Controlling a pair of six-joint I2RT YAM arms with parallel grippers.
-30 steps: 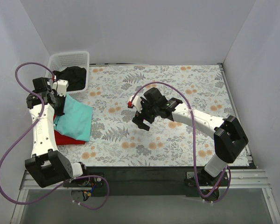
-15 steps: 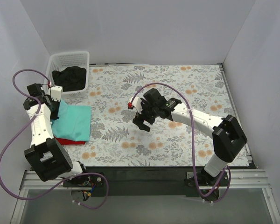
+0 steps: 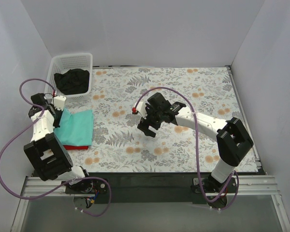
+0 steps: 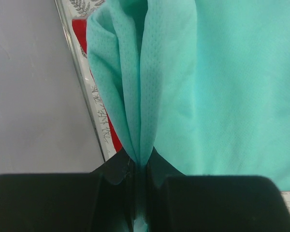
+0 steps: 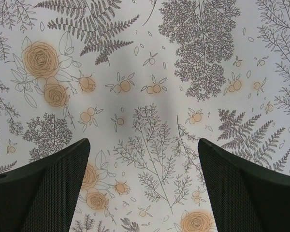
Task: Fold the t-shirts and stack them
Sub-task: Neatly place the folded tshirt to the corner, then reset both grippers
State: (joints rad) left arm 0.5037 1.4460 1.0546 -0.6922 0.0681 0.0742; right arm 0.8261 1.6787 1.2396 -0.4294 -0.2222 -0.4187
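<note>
A folded teal t-shirt (image 3: 76, 126) lies on a red t-shirt (image 3: 77, 147) at the table's left edge. My left gripper (image 3: 56, 117) is shut on the teal shirt's left edge; in the left wrist view the teal shirt (image 4: 222, 82) bunches into a pinched fold at the jaws (image 4: 140, 166), with the red shirt (image 4: 80, 30) showing beneath. A black t-shirt (image 3: 72, 80) sits in the white basket (image 3: 72, 59). My right gripper (image 3: 146, 129) is open and empty above the floral cloth (image 5: 145, 87) in the middle of the table.
The white basket stands at the back left corner. White walls close in the table on the left, back and right. The floral tablecloth (image 3: 193, 92) covers the table.
My left gripper has pulled the teal shirt leftward and toward the near side, squaring it over the red shirt. My right gripper has barely moved.
</note>
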